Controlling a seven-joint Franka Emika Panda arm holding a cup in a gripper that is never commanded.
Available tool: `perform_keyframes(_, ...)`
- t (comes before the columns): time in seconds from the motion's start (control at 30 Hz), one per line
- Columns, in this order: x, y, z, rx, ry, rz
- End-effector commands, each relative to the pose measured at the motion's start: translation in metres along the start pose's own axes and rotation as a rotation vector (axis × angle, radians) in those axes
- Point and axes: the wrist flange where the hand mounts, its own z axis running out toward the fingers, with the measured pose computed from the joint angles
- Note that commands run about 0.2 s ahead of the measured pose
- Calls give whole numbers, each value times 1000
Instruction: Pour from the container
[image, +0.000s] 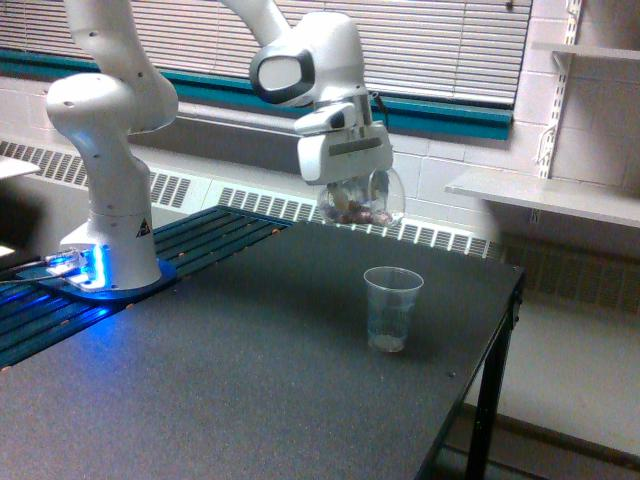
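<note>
Exterior view shows my gripper (352, 192) clenched on the container (362, 203), which hangs directly beneath it; the drinking cup (391, 308) stands below. I should centre over its mouth, then tip slowly.

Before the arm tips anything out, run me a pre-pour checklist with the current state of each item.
1. Container held by the gripper: ok, it hangs under the gripper, clear of the table.
2. Contents present: ok, small dark pieces sit in the bottom of the container.
3. Drinking cup upright and mouth open: ok.
4. Container over the cup: cannot tell; it sits above and toward the exterior view's left, and one view gives no depth.
5. Pour path clear: ok, nothing shows between container and cup.
6. Cup away from the table edge: ok, though the right edge is the nearer one.
</note>
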Motion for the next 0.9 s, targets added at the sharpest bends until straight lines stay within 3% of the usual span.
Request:
perform_keyframes(0.03,11,-6,-4,-22,5,-68)
perform_keyframes(0.43,14,-6,-6,-51,-12,-111)
perform_keyframes(0.9,24,-13,-17,-90,2,-171)
